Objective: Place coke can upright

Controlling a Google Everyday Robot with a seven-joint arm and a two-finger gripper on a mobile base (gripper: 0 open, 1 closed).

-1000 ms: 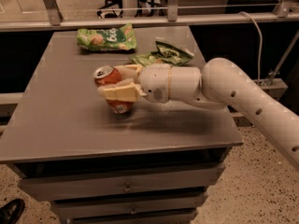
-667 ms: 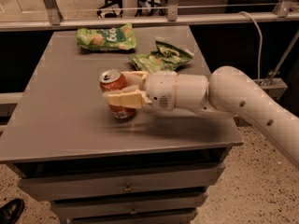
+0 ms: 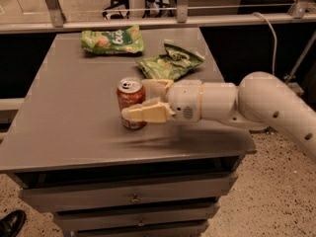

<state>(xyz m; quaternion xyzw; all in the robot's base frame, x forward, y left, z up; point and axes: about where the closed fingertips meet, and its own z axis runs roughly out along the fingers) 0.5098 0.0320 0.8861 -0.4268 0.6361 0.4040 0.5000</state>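
The red coke can stands upright near the middle of the grey table, silver top and pull tab facing up, its base on or just above the surface. My gripper reaches in from the right. Its cream fingers sit on either side of the can, one across its lower front and one behind its right side, open around it. The white arm extends off to the right.
A crumpled green snack bag lies just behind the gripper. A second green snack bag lies at the table's far edge. Drawers sit below the tabletop. A metal rail runs behind the table.
The can was tilted in the gripper and slightly raised. It has come down and a little right, and now stands upright on the table.
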